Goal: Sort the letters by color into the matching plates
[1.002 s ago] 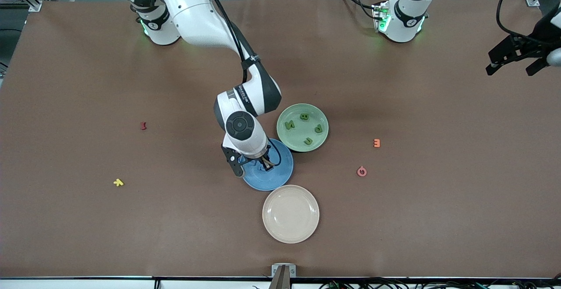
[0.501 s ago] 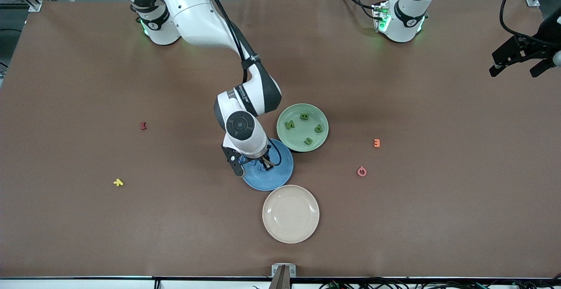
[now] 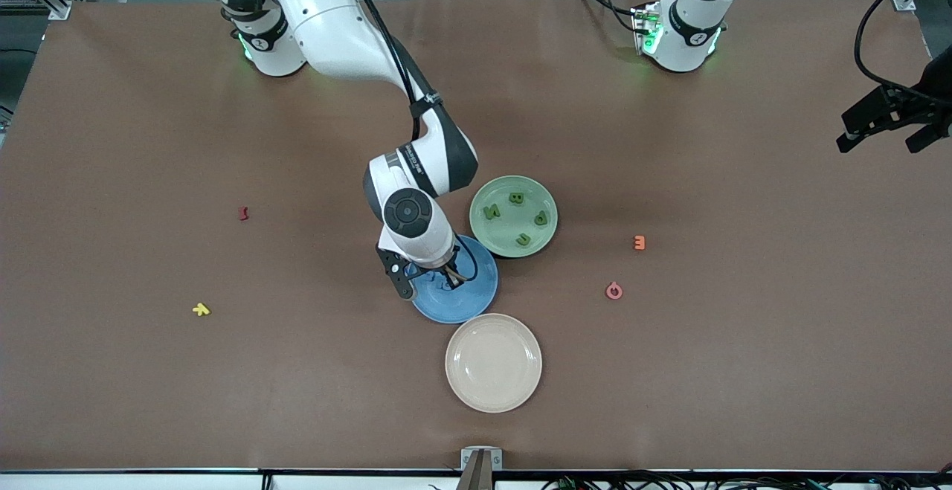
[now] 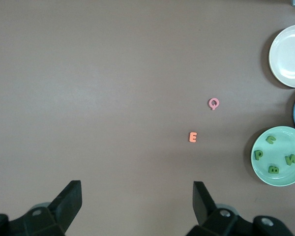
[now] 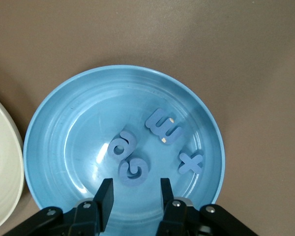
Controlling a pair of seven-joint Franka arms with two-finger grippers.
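Observation:
Four blue letters, among them one (image 5: 163,127) near the middle and one (image 5: 132,169) just ahead of my fingers, lie in the blue plate (image 5: 69,147). My right gripper (image 5: 135,189) hovers low over that plate (image 3: 476,298), open and empty; in the front view it (image 3: 446,278) hides only some of the letters. Four green letters, one of them (image 3: 516,198), lie in the pale green plate (image 3: 513,220), which touches the blue one. My left gripper (image 3: 881,140) is open and empty, up in the air at the left arm's end of the table, also seen in its wrist view (image 4: 136,194).
A cream plate (image 3: 493,362) stands nearer to the front camera than the blue plate. A pink letter (image 3: 613,291) and an orange letter (image 3: 639,242) lie toward the left arm's end. A red letter (image 3: 242,213) and a yellow letter (image 3: 201,310) lie toward the right arm's end.
My left gripper has shifted lower in the front view and a little outward at its end of the table. The right arm and the letters have not moved.

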